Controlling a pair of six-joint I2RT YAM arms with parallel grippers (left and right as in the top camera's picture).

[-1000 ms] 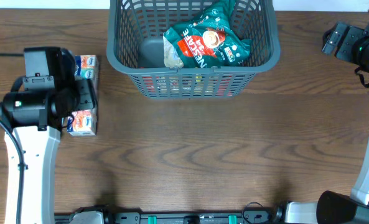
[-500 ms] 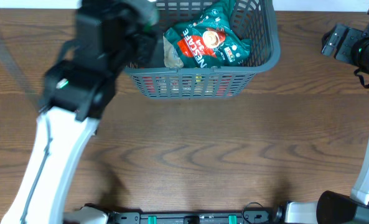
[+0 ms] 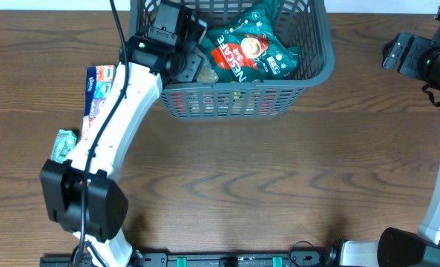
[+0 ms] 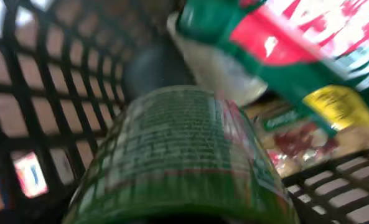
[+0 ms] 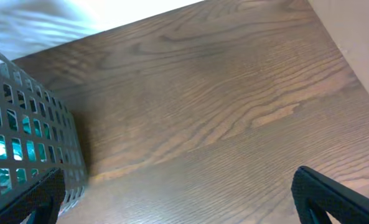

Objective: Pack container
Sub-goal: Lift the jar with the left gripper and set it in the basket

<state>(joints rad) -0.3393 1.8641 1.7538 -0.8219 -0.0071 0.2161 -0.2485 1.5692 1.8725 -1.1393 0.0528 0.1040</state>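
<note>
Overhead first: the container sits at twelve o'clock on the table, its far side cut off by the frame edge. A green-and-red coffee bag lies inside it. The left arm stretches up from seven o'clock, and the left gripper is over the basket's nine o'clock side, inside the rim. Just outside, at ten o'clock, there is a printed carton, partly under the arm, and a small green packet below it. The right gripper hangs out at two o'clock, well apart from the basket.

On the left wrist, all blur: a green can fills the lower frame, clamped in close, with the fingers hidden. The lattice wall is behind it and the coffee bag is at one o'clock.

On the right wrist, the dark fingertips are spread wide with nothing between them, above bare wood, and the basket's corner is at nine o'clock.
</note>
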